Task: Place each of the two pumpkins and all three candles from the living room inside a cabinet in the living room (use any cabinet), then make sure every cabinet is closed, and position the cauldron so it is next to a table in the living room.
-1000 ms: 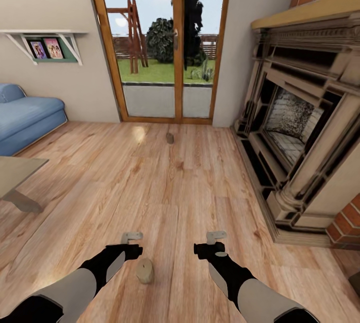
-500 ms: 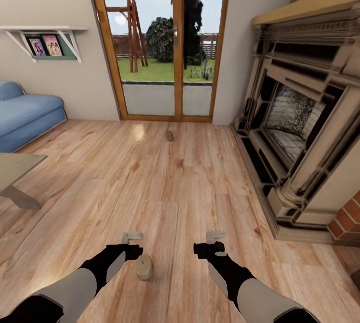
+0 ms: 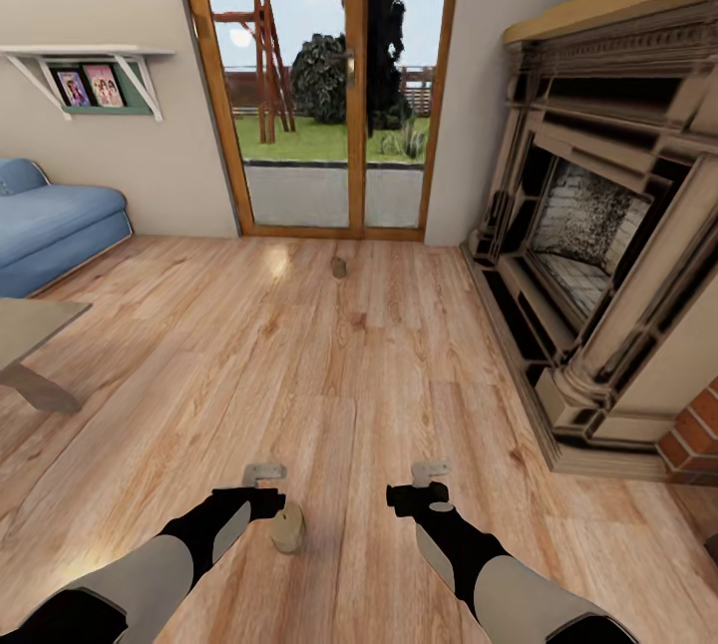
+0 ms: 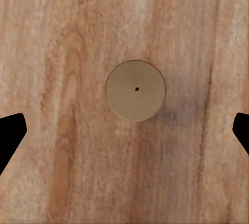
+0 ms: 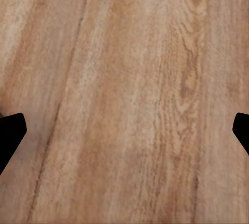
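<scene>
While both arms reach forward over the floor (image 3: pixel 339 365), the fireplace (image 3: pixel 598 225) lines its right edge and glass doors (image 3: pixel 329 86) close its far edge. One candle (image 3: pixel 287 528) stands upright, long axis vertical, beige end up, just beside the left hand (image 3: pixel 263 474). Another candle (image 3: pixel 339 267) sits near the doors. Left hand and right hand (image 3: pixel 431 471) are both spread, holding nothing.

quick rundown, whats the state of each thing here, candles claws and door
near candle: upright on the floor, ungrasped, centred under the left claw
far candle: on the floor near the glass door
left claw: open, empty
right claw: open, empty, over bare floor
glass door: closed
</scene>
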Robot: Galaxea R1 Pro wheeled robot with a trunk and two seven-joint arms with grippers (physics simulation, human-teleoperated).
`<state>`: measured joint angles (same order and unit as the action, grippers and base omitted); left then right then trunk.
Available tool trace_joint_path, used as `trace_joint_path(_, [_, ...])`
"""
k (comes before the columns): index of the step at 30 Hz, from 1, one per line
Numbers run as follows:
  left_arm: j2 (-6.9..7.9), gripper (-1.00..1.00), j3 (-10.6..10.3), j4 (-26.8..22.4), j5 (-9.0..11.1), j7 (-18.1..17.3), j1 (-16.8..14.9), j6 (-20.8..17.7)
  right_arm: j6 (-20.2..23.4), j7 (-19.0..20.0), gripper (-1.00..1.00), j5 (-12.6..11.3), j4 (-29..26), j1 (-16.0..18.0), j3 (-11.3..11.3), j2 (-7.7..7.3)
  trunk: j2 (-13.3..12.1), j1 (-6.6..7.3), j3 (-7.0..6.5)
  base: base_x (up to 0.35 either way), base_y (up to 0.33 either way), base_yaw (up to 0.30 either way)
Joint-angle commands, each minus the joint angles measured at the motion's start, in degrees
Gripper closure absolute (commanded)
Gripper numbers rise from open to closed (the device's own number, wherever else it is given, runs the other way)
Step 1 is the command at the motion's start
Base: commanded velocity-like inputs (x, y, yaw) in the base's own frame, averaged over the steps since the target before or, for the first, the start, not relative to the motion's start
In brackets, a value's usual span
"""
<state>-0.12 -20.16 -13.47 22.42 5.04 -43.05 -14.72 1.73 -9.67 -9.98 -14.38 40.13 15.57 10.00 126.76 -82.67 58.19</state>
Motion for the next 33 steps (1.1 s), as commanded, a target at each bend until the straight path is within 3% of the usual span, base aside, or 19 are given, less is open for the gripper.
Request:
trace_joint_path(1, [0.03,-1.0,-0.5,-0.1,0.6,0.4,0.0,-0.4,0.4,-0.6,-1.0,-0.5,-0.2,0.0,0.5,0.0,0.4,-0.22,0.23,0.0,0.0,0.0])
trace_joint_path(12, [-0.38,-1.0,-0.5,-0.1,0.6,0.3,0.0,-0.6,3.4,-1.2,-1.0,-0.5,-1.6,0.0,0.5,0.0,4.8,-2.63,2.21,0.0,0.0,0.0])
trace_joint_path(18, [-0.64,-1.0,-0.5,0.0,0.5,-3.1,0.0,-0.5,4.1,-1.2,-1.0,-0.5,-1.7,0.0,0.5,0.0,7.3,-3.95,3.28,0.0,0.0,0.0])
trace_joint_path(27, [-0.68,-1.0,-0.5,0.2,0.5,-4.4,0.0,-0.3,4.2,-1.2,-1.0,-0.5,-1.7,0.0,0.5,0.0,7.3,-3.95,3.28,0.009,0.0,0.0])
trace_joint_path(33, [-0.76,-1.0,-0.5,0.3,0.5,-4.4,0.0,-0.3,4.2,-1.2,-1.0,-0.5,-1.7,0.0,0.5,0.0,7.3,-3.95,3.28,0.293,0.0,0.0])
